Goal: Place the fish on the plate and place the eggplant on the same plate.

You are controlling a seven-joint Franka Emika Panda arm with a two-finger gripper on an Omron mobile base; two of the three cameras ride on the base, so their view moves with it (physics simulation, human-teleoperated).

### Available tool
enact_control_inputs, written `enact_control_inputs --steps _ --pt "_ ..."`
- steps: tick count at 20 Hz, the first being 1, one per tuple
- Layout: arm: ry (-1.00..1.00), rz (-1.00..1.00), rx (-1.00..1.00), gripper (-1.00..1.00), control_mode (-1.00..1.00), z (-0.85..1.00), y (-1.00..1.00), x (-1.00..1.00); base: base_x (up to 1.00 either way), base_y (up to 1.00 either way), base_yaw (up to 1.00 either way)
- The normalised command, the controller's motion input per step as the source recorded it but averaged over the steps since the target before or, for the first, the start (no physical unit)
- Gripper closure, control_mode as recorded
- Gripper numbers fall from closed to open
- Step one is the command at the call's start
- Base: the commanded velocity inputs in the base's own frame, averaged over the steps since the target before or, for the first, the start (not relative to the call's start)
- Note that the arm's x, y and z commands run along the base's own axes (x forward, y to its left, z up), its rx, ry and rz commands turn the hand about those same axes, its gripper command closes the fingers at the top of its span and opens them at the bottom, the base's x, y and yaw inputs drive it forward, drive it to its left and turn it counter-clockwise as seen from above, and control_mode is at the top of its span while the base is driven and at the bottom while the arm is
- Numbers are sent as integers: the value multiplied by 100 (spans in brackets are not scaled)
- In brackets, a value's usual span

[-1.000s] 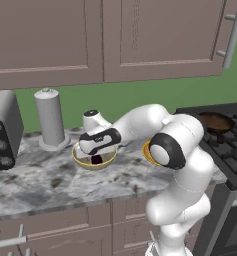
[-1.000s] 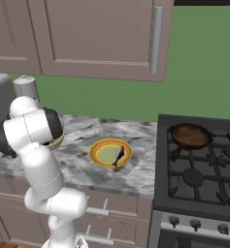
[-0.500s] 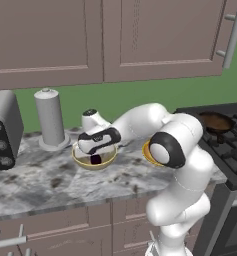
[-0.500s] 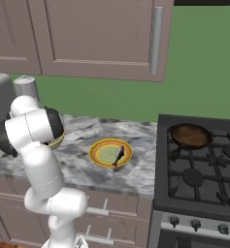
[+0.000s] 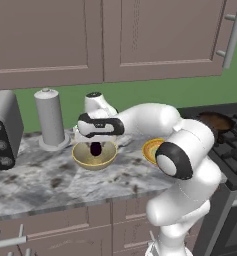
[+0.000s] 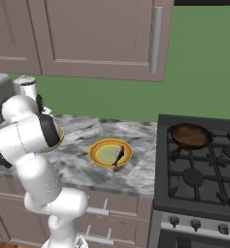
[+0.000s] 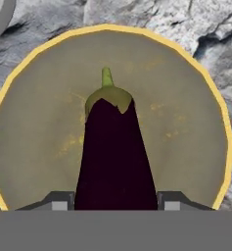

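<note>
The eggplant, dark purple with a green cap, lies lengthwise between my gripper's two finger tips, which press its sides. In the left base view the gripper is shut on the eggplant just over the inside of a tan-yellow bowl. The bowl's wall rings the eggplant in the hand view. To the right on the counter sits the plate, orange-yellow rim and pale green centre. The slender fish lies on its right half. My arm partly covers the plate in the left base view.
A grey canister stands behind the bowl to its left and a toaster sits at the far left. A dark brown pan rests on the stove to the right of the plate. Cabinets hang overhead.
The gripper's fingers have come in onto the eggplant in the bowl, and the hand has risen slightly with it. Plate and fish have not moved.
</note>
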Motion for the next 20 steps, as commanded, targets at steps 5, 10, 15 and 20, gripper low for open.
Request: enact_control_inputs --steps 5,10,15,20 --pt "-6 -8 0 100 -100 28 -30 -80 0 0 0" --pt "-2 -4 0 100 -100 52 -61 -74 0 0 0" --pt "0 0 0 100 -100 43 -86 -61 0 0 0" --pt "0 2 0 100 -100 8 -86 -33 0 0 0"
